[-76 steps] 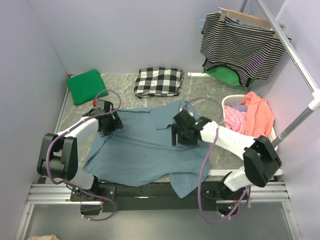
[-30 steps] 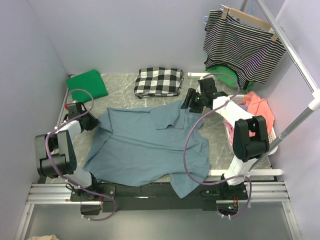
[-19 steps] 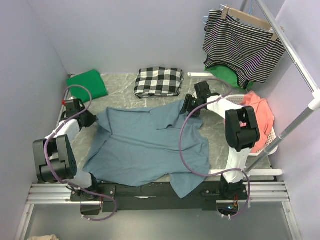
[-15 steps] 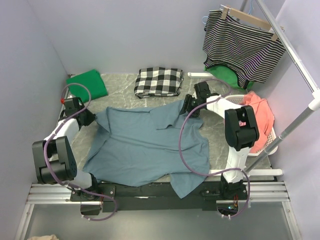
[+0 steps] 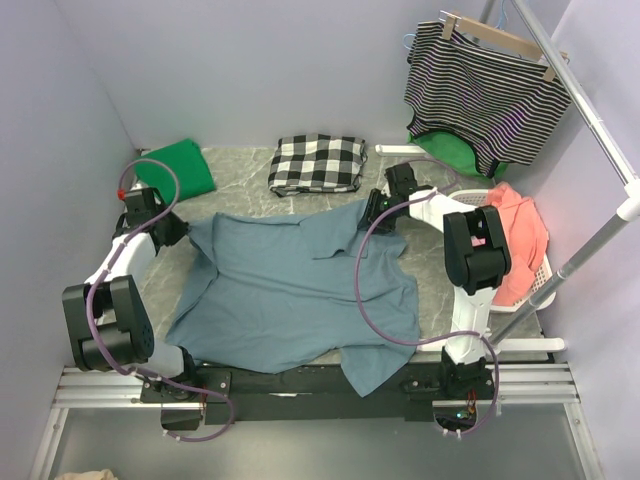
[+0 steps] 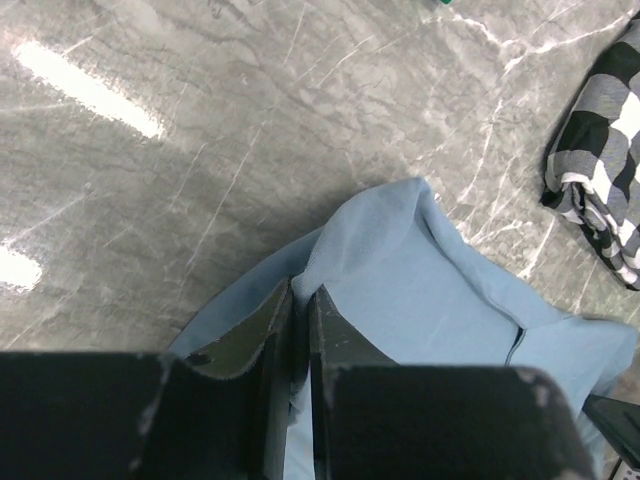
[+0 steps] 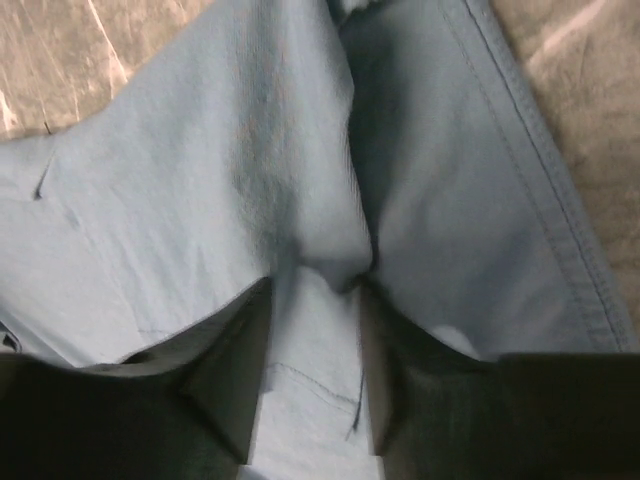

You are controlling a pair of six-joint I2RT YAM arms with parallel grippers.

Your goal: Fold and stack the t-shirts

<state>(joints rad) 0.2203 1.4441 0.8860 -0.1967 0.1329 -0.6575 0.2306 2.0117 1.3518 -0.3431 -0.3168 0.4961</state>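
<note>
The slate-blue t-shirt (image 5: 290,290) lies spread out on the marble table, a sleeve hanging over the near edge. My left gripper (image 5: 165,228) sits at the back corner of its hem. In the left wrist view this gripper (image 6: 300,290) is shut on a fold of the blue cloth (image 6: 440,290). My right gripper (image 5: 375,212) rests on the shirt's far right shoulder. In the right wrist view its jaws (image 7: 315,285) stand apart over the blue fabric (image 7: 250,150), a raised ridge of cloth between the tips. The green t-shirt (image 5: 180,165) lies folded at the back left corner.
A folded black-and-white checked cloth (image 5: 318,163) (image 6: 600,190) lies at the back middle. A striped top (image 5: 480,90) hangs from a hanger on the slanted rail (image 5: 590,110), with something green below it. A white basket (image 5: 545,272) of pink and orange clothes stands at the right.
My left gripper closed on the hem corner and drew slightly back and left. My right gripper moved back to the far right shoulder and its jaws have narrowed.
</note>
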